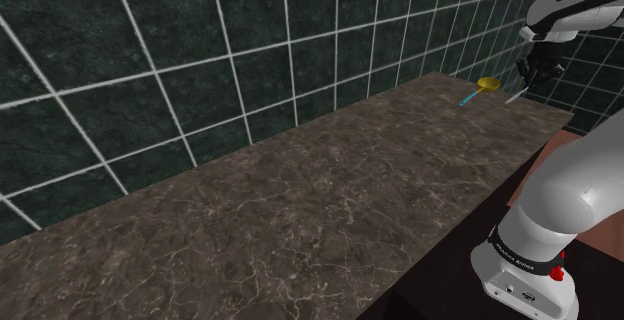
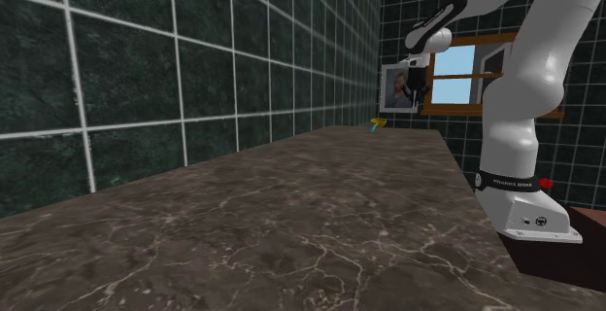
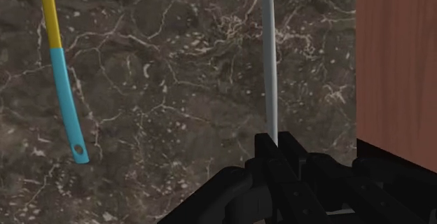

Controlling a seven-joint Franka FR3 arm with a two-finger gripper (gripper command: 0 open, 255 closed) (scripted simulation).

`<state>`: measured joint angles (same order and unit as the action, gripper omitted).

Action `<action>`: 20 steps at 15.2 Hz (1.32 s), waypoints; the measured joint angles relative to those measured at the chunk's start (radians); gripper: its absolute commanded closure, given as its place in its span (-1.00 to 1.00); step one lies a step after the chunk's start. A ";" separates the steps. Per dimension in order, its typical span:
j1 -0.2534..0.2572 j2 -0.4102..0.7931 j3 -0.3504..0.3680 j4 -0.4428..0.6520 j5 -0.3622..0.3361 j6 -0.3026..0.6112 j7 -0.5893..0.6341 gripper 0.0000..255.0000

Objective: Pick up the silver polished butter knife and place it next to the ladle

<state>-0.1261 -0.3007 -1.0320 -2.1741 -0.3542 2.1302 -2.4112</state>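
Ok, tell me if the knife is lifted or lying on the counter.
Lifted: the jaws clasp the knife, well above the counter.

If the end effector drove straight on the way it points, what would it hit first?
Likely the bare marbled countertop, with the clasped knife probably touching before the end effector. The ladle lies off to one side. Depth is unclear.

Dark green tiled wall (image 1: pixel 200 48), white grout, ran behind long brown marble countertop (image 1: pixel 280 218). At far end, wood-framed window (image 2: pixel 454 74) showed blue sky; framed picture (image 2: pixel 396 87) hung just beside it. Reddish wood surface (image 3: pixel 396 61) bordered countertop.
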 measured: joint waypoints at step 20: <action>0.114 0.218 -0.189 -0.151 0.189 0.301 -0.137 1.00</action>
<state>-0.0122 -0.0828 -1.2209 -2.3255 -0.1657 2.4310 -2.5481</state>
